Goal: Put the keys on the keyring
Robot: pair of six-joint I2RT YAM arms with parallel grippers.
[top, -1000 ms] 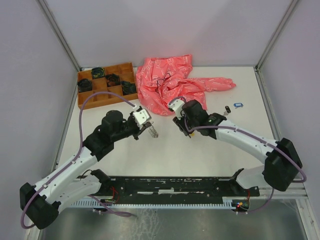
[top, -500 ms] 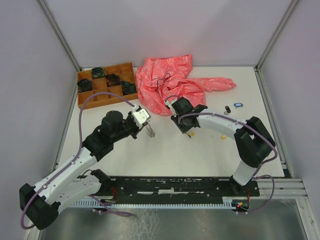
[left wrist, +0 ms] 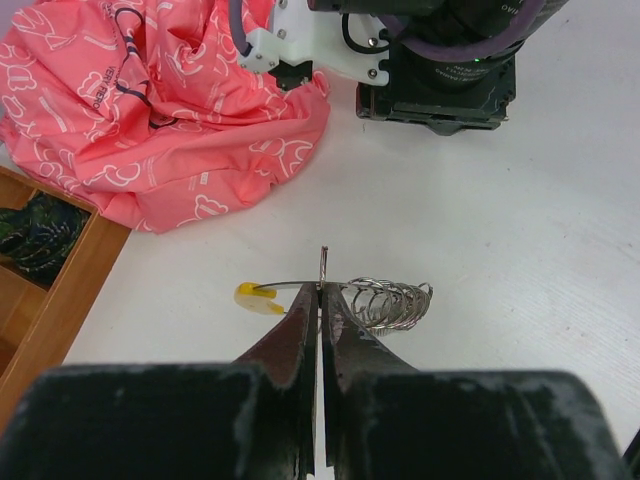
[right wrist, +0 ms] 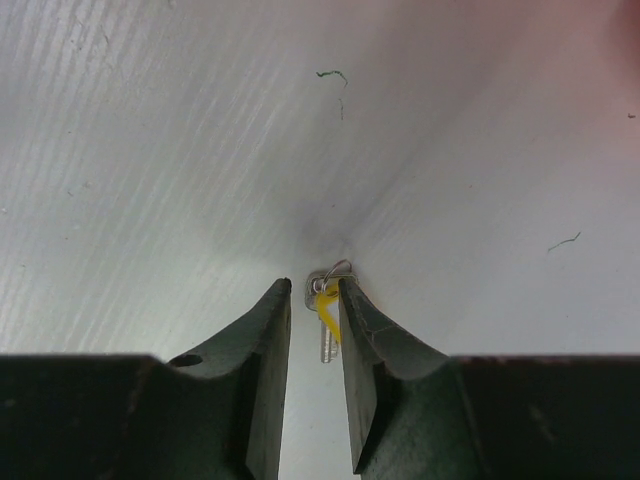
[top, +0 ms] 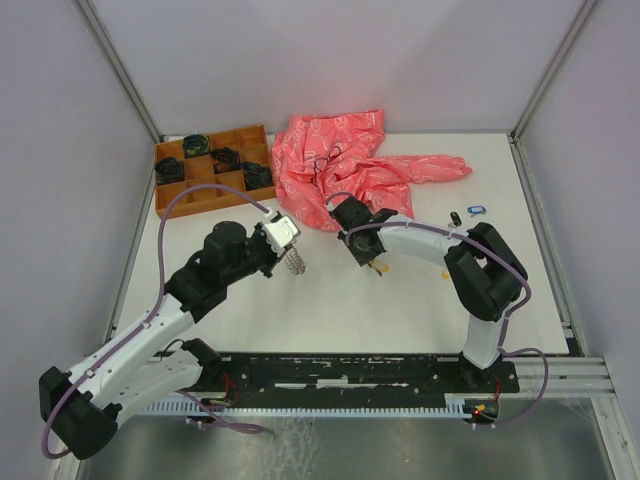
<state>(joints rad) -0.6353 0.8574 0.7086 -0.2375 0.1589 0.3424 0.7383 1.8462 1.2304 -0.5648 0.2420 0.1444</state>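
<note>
– Left wrist view: what is gripped there, and how is it expected to handle?

– The keyring (left wrist: 385,303) is pinched by its thin wire in the left gripper (left wrist: 322,292), whose jaws are clenched tight on it. The silvery coil is seen just right of the fingertips and the yellow segment (left wrist: 258,297) just left of them, at the lower centre of the frame. The ring is judged light and springy, so it may twist or flex when a key is pushed against it.

– And the keys?

– A key with a yellow tag (right wrist: 326,318) is shown in the right wrist view, lying on the table (right wrist: 150,150) between the fingertips of the right gripper (right wrist: 315,290). Those jaws stand apart around it, and no grip is shown. The key is judged small, flat, stiff and slippery on the smooth surface. It would best be taken across the tagged head, with its hole left free.

– What else is to be minded?

– In the top view, a blue-tagged key (top: 476,210) and a black-tagged key (top: 455,217) are seen right of centre, well apart from both grippers. A pink cloth (top: 340,170) is bunched at upper centre, just beyond the right gripper, and could be snagged. A wooden tray (top: 205,200) with dark coiled bundles (top: 225,157) sits at upper left, out of the way.
</note>
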